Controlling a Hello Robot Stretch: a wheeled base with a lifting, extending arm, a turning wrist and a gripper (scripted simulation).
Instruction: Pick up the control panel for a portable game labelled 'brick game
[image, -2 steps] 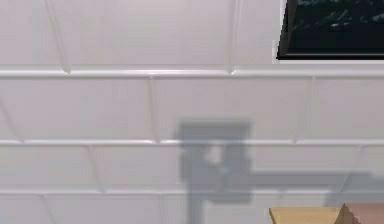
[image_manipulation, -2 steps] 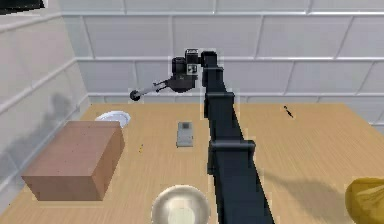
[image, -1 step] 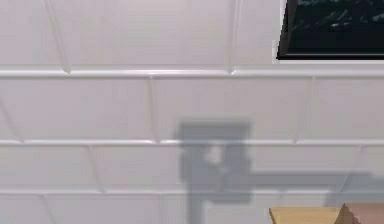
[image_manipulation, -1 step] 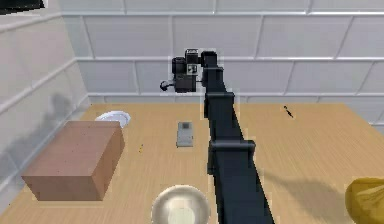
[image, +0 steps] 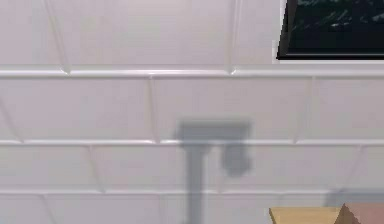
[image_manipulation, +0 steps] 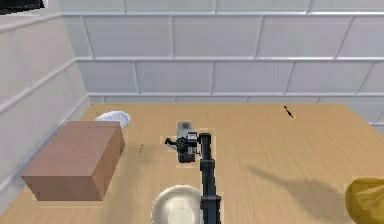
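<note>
On the wooden tabletop (image_manipulation: 280, 150) the dark arm bar (image_manipulation: 208, 180) rises from the bottom edge of the arm side view, just right of the middle. At its far end sits my gripper (image_manipulation: 176, 146). A small grey upright block with a dark face (image_manipulation: 185, 129) lies on the table right at the gripper; its shape could suit a hand-held game. I cannot tell whether the gripper touches it or holds anything.
A brown box (image_manipulation: 75, 160) stands at the table's left, with a white dish (image_manipulation: 113, 118) behind it. A pale bowl (image_manipulation: 180, 208) sits by the arm's base. A small dark item (image_manipulation: 288, 111) lies far right, a yellow object (image_manipulation: 366, 198) at bottom right. White panelled wall (image: 150, 110) ahead, dark frame (image: 330, 28).
</note>
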